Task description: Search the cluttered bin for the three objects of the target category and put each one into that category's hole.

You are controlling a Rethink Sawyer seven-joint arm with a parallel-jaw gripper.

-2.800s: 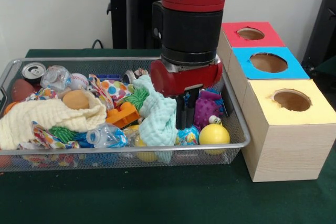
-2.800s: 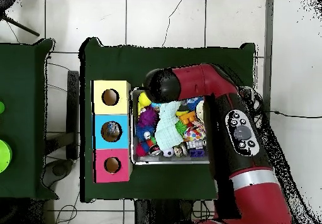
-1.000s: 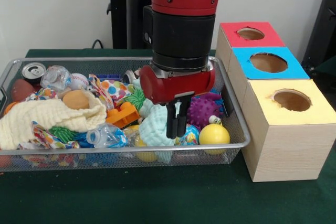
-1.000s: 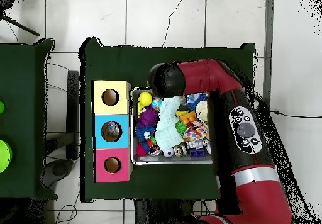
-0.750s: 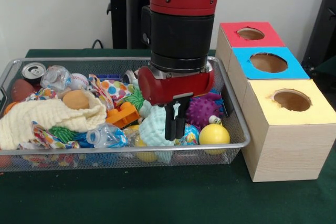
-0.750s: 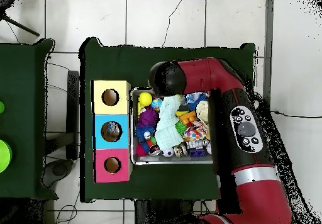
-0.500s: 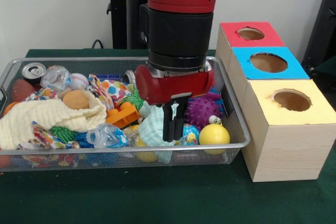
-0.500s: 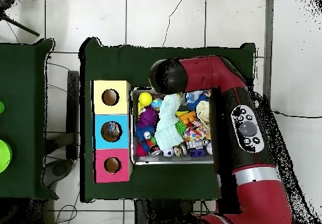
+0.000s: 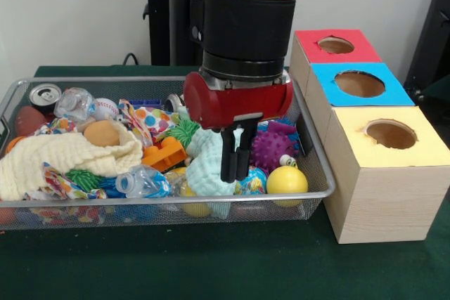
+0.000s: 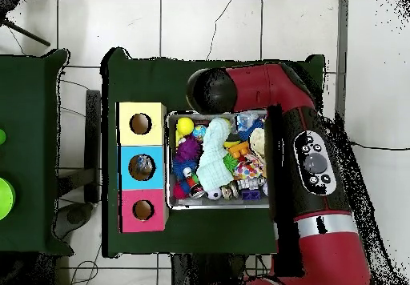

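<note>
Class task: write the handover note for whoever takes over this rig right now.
Hand: fingers together, over the mint cloth near the bin's front rim; whether they pinch it cannot be told.
Bin: still full, including a purple spiky ball, yellow ball and orange block.
Red hole and yellow hole: no object seen in them. Blue hole: an object seen in it.
Left: find and post all three targets.

The gripper [image 9: 234, 166] now hangs higher over the bin, shifted slightly toward nine o'clock in the front view. The mint cloth [image 9: 209, 166] lies much as it did 2.8 seconds ago.
</note>
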